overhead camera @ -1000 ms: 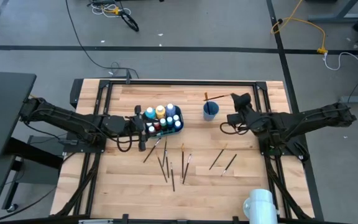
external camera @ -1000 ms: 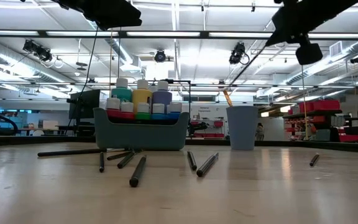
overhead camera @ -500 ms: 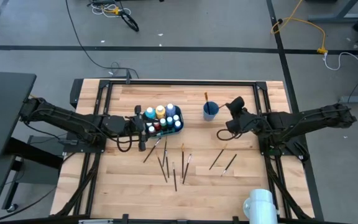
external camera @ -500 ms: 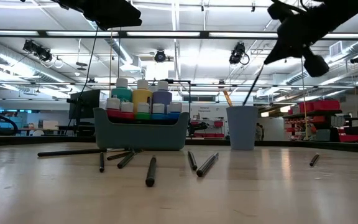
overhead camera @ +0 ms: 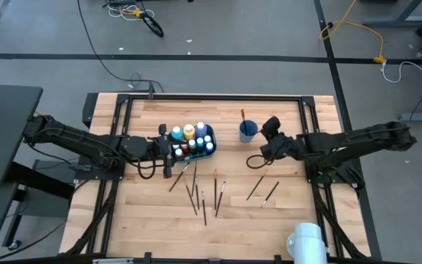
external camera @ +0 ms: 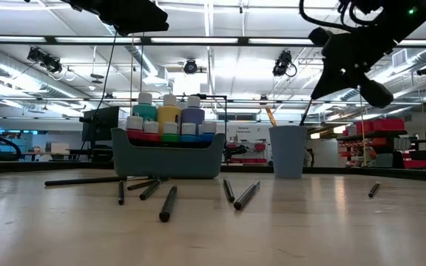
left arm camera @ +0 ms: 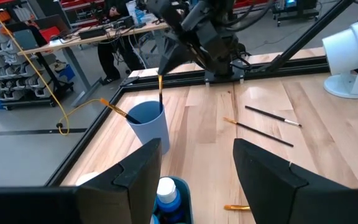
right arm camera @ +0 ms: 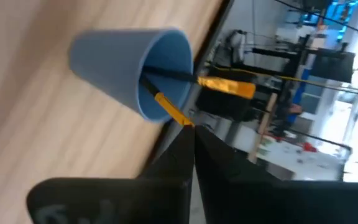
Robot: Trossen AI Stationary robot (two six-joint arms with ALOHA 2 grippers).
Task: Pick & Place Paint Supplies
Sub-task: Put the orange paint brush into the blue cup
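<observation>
My right gripper (overhead camera: pixel 265 131) hangs just right of the blue cup (overhead camera: pixel 248 130) and is shut on a thin dark paintbrush (left arm camera: pixel 160 90) that slants down into the cup's mouth. A second brush (right arm camera: pixel 219 84) leans out of the cup over its rim. My left gripper (left arm camera: pixel 197 180) is open and empty, just left of the teal bin (overhead camera: pixel 194 141), which holds several white-capped paint bottles (external camera: pixel 168 118). Several loose brushes (overhead camera: pixel 196 192) lie flat on the table nearer the front, and two more (overhead camera: pixel 262 191) lie to the right. My right gripper pinches the brush between its two shut fingertips, on the orange stretch (right arm camera: pixel 174 114) near its upper end. The fingers come slanting down from the table's right side. The brush hangs tilted below them with its lower end inside the cup (right arm camera: pixel 135 62). Whether it touches the cup's bottom is hidden.
A white lamp-like object (overhead camera: pixel 304 240) stands at the front right corner. Dark metal rails (overhead camera: pixel 218 97) frame the table's far and side edges. Bare wood lies between the loose brushes and the front edge.
My right gripper has moved toward the table's left, to the blue cup, and has tipped downward. The brush it holds has swung from a gentler slant above the cup to slanting steeply down, and its lower end has gone into the cup.
</observation>
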